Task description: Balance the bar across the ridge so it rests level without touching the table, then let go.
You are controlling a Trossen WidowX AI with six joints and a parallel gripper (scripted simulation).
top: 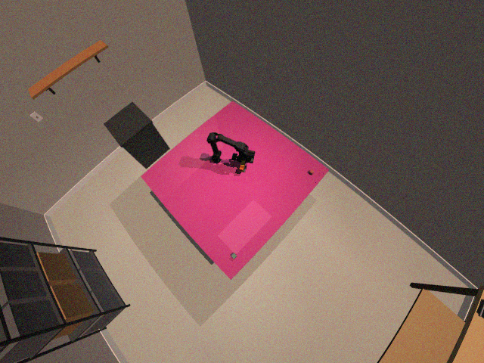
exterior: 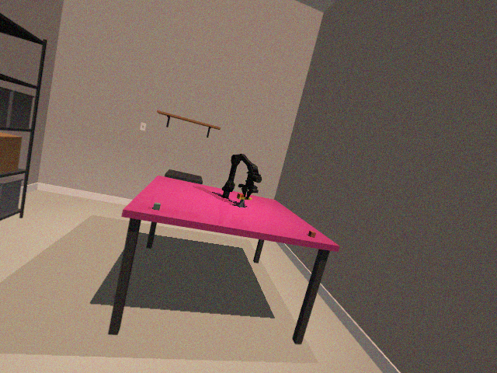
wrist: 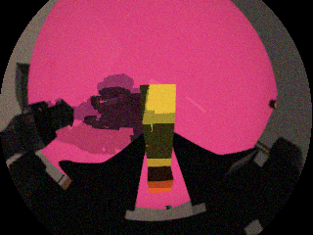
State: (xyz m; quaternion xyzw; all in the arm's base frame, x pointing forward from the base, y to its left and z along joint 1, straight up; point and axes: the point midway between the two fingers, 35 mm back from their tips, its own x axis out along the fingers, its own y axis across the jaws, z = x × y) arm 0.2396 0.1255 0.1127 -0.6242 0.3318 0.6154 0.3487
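In the wrist view, the gripper (wrist: pixel 158 186) fills the lower half of the frame, its two dark fingers pinching the bar (wrist: pixel 159 127) between them. The bar runs up the middle of the frame from the fingers, orange at its near end, olive through the middle and bright yellow at its far end. Just left of the bar's far end, in the centre left of the frame, sits a dark purple shape on the pink table (wrist: pixel 163 39); whether that is the ridge or only shadow cannot be told here.

In the exterior view, the arm (exterior: pixel 241 172) stands at the centre of the frame, arched over with the gripper pointing down at the table top (exterior: pixel 192 208). The bar (exterior: pixel 243 196) shows as a short yellow and orange strip held crosswise just above a small dark ridge (exterior: pixel 241 203) on the table; whether bar and ridge touch is too small to tell. A small green block (exterior: pixel 156 206) sits near the table's left edge and a small brown block (exterior: pixel 311 234) near its right corner, both well apart from the arm.

From the top view, the arm (top: pixel 228 146) is in the upper part of the pink table.
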